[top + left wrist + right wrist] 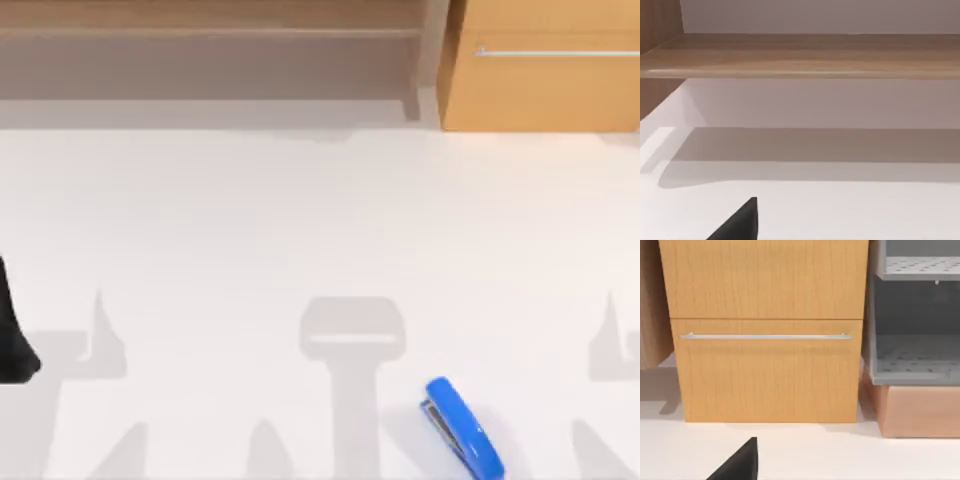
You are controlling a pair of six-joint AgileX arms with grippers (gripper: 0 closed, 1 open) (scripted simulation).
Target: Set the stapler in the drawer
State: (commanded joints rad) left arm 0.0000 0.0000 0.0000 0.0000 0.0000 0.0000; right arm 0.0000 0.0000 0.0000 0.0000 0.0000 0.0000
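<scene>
The blue stapler [463, 427] lies on the white table near the front edge, right of the middle, angled with one end toward the back left. The drawer [545, 85] stands at the back right, pushed in, its silver bar handle [560, 52] across the front. In the right wrist view the drawer front [765, 375] and its handle [765, 336] face the camera some way off. A dark part of my right gripper [740, 465] sits low in that view. My left arm [15, 340] stays at the table's left edge, far from the stapler, and my left gripper [740, 225] faces the shelf.
A long brown wooden shelf [210, 50] runs along the back left, also seen ahead as a shelf board [805, 55]. Right of the drawer stands a grey perforated rack [915, 360] on a light wooden box [920, 410]. White table [300, 220] lies between stapler and drawer.
</scene>
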